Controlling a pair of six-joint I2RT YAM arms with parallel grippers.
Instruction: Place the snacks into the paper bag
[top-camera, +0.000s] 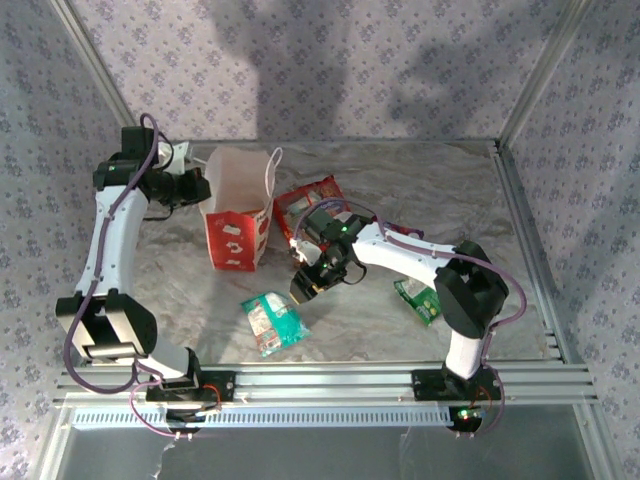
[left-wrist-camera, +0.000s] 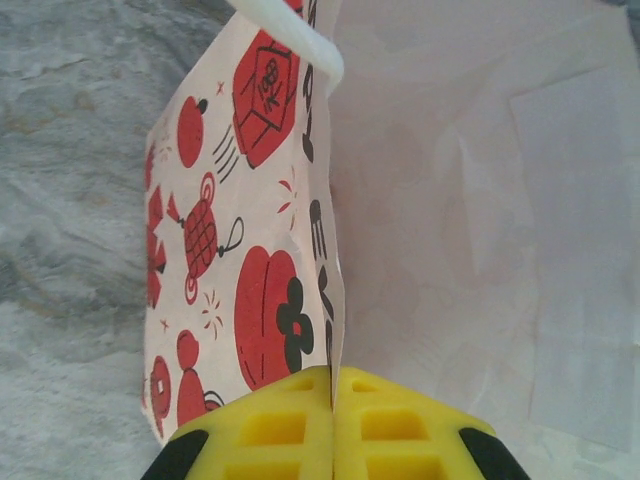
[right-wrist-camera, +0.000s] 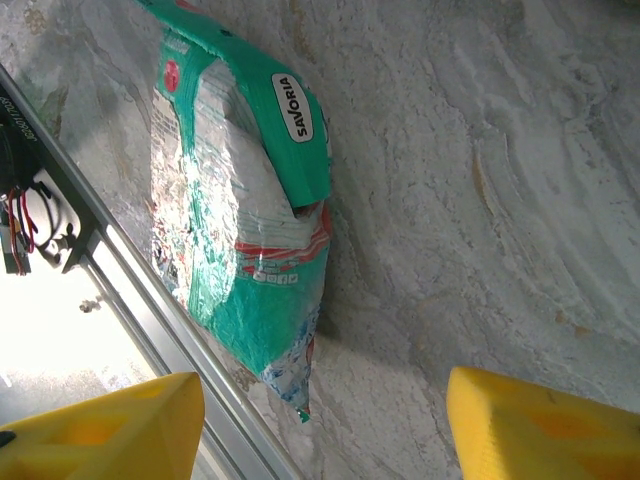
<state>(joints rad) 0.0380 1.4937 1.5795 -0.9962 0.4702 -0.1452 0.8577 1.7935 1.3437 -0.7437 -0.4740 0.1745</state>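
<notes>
The snacks lie loose on the table (top-camera: 420, 180). The teal packet (top-camera: 272, 320) is nearest the arms. The big red packet (top-camera: 312, 197) sits just behind and to the right of the paper bag (top-camera: 238, 215), and the green packet (top-camera: 420, 298) lies off to the right. None can be seen inside the bag yet, so the task looks barely begun.

The bag stands upright at the left of the table. The left pincer (top-camera: 200, 187) is clenched on its left wall near the rim, and the left wrist view shows the yellow fingers (left-wrist-camera: 270, 430) pressed together on the thin paper edge (left-wrist-camera: 335, 300), with the cord handle (left-wrist-camera: 300, 40) above. The right pincer (top-camera: 310, 285) hangs released, jaws wide, between the red and teal packets. From its wrist view the teal packet (right-wrist-camera: 240, 230) lies flat ahead, close to the metal rail (right-wrist-camera: 130, 300) at the near edge of the table.

The likely trouble is twofold:

- **The packet:** it is flat and glossy. Jaws coming down on it may skid off, or shove it against the rail rather than lift it.
- **The bag:** it is held by a single pinch on light paper. A tug from the left arm, or a packet bumping the rim, could crease the mouth shut or tip the bag over.

The red packet also looks wide for the opening.
</notes>
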